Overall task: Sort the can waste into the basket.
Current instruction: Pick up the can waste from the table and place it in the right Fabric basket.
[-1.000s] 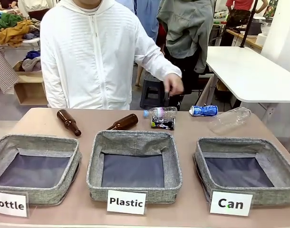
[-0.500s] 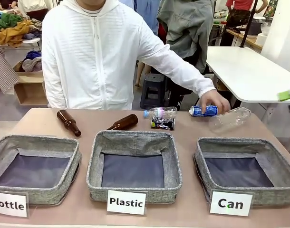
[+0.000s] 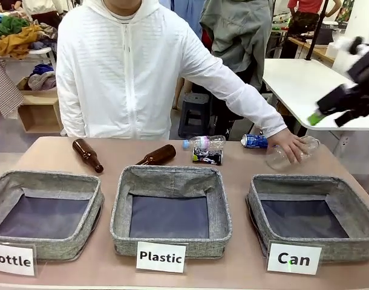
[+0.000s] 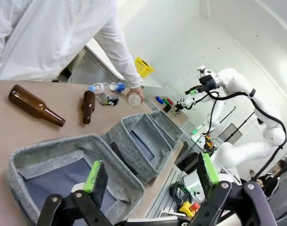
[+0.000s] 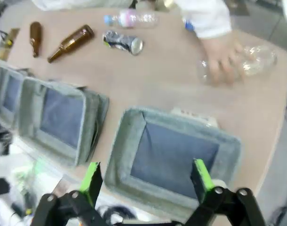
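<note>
Meanwhile the black can [image 3: 207,156] and blue can [image 3: 253,141] lie on the far surface [image 3: 239,175], the blue one beside the person's hand [image 3: 290,147], which rests on a clear plastic bottle [image 3: 276,160]. The right gripper [image 5: 146,175], high above the Can basket [image 3: 296,182], and the left gripper [image 4: 151,169] hang with jaws released, likely awaiting room.

White signs — "Bottle" sign [image 3: 12,260], "Plastic" sign [image 3: 161,257], "Can" sign [image 3: 293,259] fronting the basket [image 3: 345,248]

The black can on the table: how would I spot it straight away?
Find the middle basket, signed Plastic. Just beyond its far right corner lies the black can, in front of a small clear bottle. It is short, dented and dark with silver marks, unlike the long brown bottle to its left.
</note>
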Controlling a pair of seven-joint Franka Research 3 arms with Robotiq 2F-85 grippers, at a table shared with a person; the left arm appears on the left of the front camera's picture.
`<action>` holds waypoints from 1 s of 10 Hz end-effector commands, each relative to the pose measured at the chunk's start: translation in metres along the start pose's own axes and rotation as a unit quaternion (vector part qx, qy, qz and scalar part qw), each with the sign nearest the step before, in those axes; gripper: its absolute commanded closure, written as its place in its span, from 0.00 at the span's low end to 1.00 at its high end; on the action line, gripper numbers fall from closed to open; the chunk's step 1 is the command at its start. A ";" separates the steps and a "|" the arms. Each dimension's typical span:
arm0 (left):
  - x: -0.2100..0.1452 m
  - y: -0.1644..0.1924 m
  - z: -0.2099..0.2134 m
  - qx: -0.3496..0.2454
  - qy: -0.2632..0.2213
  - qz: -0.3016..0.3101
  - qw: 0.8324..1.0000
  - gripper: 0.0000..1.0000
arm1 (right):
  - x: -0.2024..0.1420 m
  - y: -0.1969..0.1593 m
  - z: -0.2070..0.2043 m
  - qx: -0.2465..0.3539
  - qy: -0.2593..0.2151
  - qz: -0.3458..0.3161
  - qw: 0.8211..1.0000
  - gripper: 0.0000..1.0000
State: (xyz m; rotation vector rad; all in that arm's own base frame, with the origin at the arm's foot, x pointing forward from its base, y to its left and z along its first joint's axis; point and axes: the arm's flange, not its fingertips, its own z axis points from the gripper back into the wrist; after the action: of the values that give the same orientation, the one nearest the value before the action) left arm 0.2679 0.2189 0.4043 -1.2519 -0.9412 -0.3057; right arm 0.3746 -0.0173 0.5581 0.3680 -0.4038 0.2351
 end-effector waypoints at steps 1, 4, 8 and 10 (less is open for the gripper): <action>0.004 -0.003 -0.001 -0.001 -0.004 -0.015 1.000 0.00 | -0.089 -0.061 0.069 0.069 -0.055 -0.043 0.995 0.00; 0.004 -0.003 -0.001 -0.001 -0.004 -0.015 1.000 0.00 | -0.174 -0.116 0.072 0.114 -0.118 -0.143 0.976 0.00; 0.004 -0.003 -0.001 -0.001 -0.004 -0.015 1.000 0.00 | -0.194 -0.142 0.084 0.128 -0.132 -0.187 0.965 0.00; 0.004 -0.003 -0.001 -0.001 -0.004 -0.015 1.000 0.00 | -0.157 -0.126 0.075 0.116 -0.114 -0.160 0.974 0.00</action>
State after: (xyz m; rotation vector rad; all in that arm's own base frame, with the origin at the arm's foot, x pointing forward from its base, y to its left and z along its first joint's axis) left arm 0.2672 0.2164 0.4077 -1.2352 -0.9281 -0.3123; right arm 0.2311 -0.2046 0.5012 0.7374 -0.5534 -0.1603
